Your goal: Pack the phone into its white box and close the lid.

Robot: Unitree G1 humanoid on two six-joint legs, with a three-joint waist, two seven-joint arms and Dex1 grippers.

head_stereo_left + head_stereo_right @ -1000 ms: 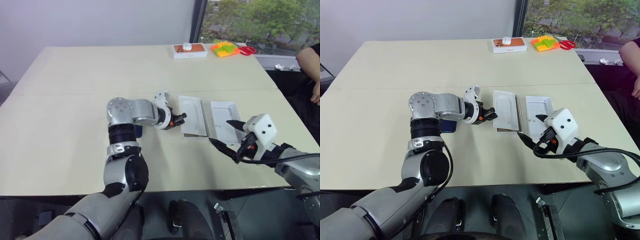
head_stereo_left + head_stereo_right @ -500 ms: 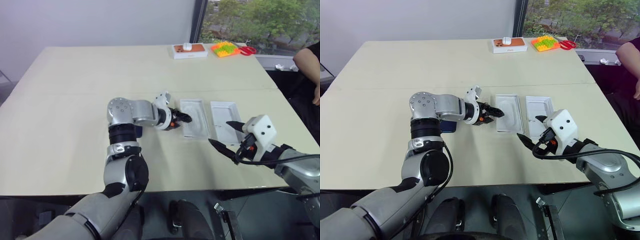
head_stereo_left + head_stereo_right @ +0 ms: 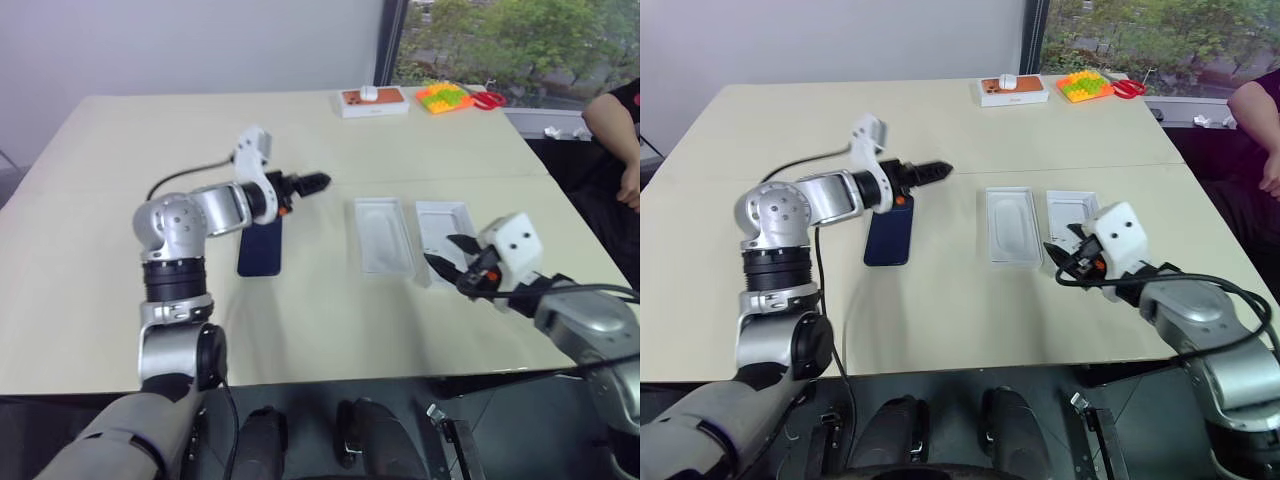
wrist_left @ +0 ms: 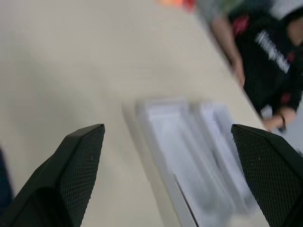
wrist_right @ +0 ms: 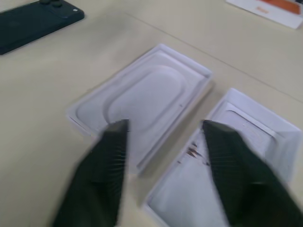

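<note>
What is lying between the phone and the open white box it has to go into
The white insert tray with the oval recess lies flat on the table between the phone and the white box. Nothing else visible stands between them.

The two head views look forward and down from above the near edge of the table (image 3: 100, 300), covering its whole top and the window beyond. The left wrist view looks slantwise down across the table towards the two white trays and a seated person (image 4: 265, 52). The right wrist view sits close over the white insert (image 5: 142, 99) and white box (image 5: 227, 161). All views share both.
</note>
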